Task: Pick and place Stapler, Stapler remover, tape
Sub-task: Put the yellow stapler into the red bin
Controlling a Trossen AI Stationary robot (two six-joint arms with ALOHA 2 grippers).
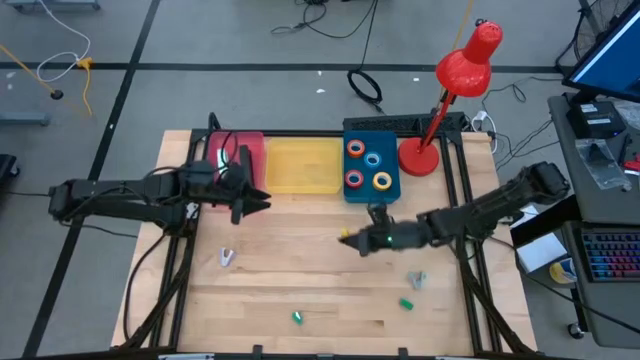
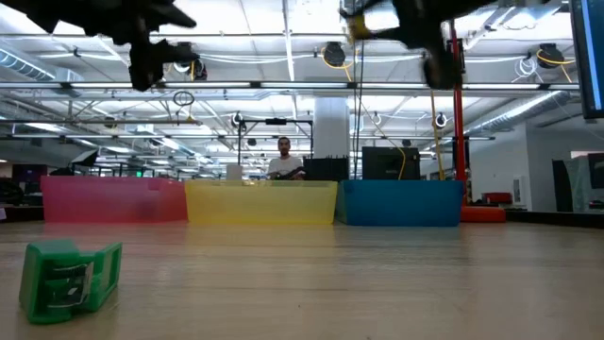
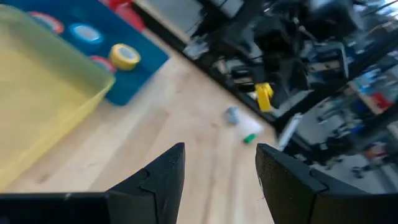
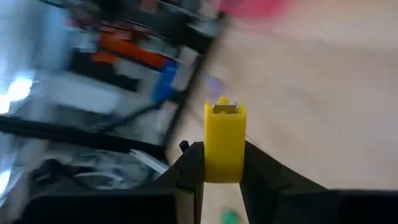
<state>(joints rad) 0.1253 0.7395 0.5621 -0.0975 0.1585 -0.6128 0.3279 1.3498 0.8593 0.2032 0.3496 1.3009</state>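
My right gripper (image 1: 352, 240) hangs above the table's middle, shut on a small yellow stapler (image 4: 224, 140). My left gripper (image 1: 262, 201) hovers open in front of the pink bin (image 1: 240, 160) and the yellow bin (image 1: 303, 165), holding nothing. The four tape rolls (image 1: 368, 166), yellow, blue, orange-red and red, lie flat inside the blue bin (image 1: 390, 140). Two grey staple removers (image 1: 227, 258) (image 1: 416, 279) and two small green staplers (image 1: 297, 317) (image 1: 406, 303) lie on the wooden table. The nearest green stapler (image 2: 71, 277) fills the low view's left. My right gripper pinches the yellow stapler between its two fingers (image 4: 189, 168), one on each long side. The fingers lie along the stapler's rear part (image 4: 224, 168), and its front end (image 4: 225, 111) sticks out past the fingertips. The stapler is lifted clear of the table.
A red desk lamp (image 1: 455, 85) stands at the table's far right corner beside the blue bin. The three bins line the far edge. Bare wood lies between the scattered items in the middle and near parts. A person (image 2: 284, 161) shows far behind the table.
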